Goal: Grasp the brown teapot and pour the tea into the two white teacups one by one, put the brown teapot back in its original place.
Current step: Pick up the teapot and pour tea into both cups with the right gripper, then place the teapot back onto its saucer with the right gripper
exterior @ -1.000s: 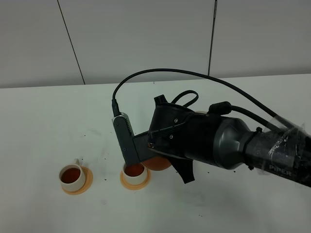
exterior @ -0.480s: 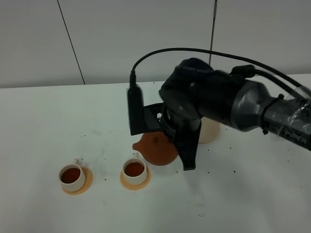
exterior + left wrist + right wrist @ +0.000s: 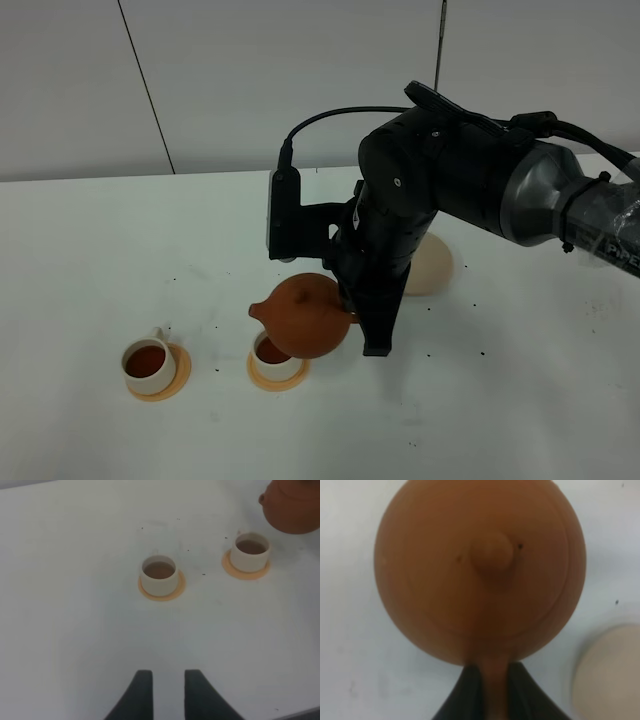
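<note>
Bright, even light falls from above — shadows on the white desk (image 3: 100, 250) are soft and faint. The round reddish-brown clay teapot (image 3: 480, 570) looks blurry up close — no strong glare anywhere.

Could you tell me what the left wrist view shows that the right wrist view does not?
Only the left wrist view shows the two white teacups, both holding tea, and the left gripper, open and empty. Only the right wrist view shows the right gripper shut on the teapot's handle, the lid knob and the round beige object. Both show the brown teapot.
</note>
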You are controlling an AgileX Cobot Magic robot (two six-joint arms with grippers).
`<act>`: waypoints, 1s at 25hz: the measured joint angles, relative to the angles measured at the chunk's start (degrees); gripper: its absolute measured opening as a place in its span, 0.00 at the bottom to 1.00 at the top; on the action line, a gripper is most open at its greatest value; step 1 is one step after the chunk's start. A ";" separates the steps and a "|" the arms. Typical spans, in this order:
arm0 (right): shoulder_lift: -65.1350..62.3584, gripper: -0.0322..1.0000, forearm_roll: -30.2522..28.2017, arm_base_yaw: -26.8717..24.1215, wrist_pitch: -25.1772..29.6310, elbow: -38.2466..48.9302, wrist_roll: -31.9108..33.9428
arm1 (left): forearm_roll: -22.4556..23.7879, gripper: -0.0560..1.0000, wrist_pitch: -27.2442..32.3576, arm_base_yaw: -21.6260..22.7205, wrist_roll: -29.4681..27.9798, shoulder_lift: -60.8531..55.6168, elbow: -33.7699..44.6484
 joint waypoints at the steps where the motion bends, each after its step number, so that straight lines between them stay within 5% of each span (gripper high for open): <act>1: 0.00 0.12 0.35 -0.08 -0.65 0.00 0.06 | 0.00 0.27 0.00 0.00 0.00 0.00 0.00; 18: 0.00 0.12 1.21 -0.15 -0.82 0.00 -0.06 | 0.00 0.27 0.00 0.00 0.00 0.00 0.00; 25: 0.00 0.12 3.69 -5.41 -0.25 -1.97 -3.93 | 0.00 0.27 0.00 0.00 0.00 0.00 0.00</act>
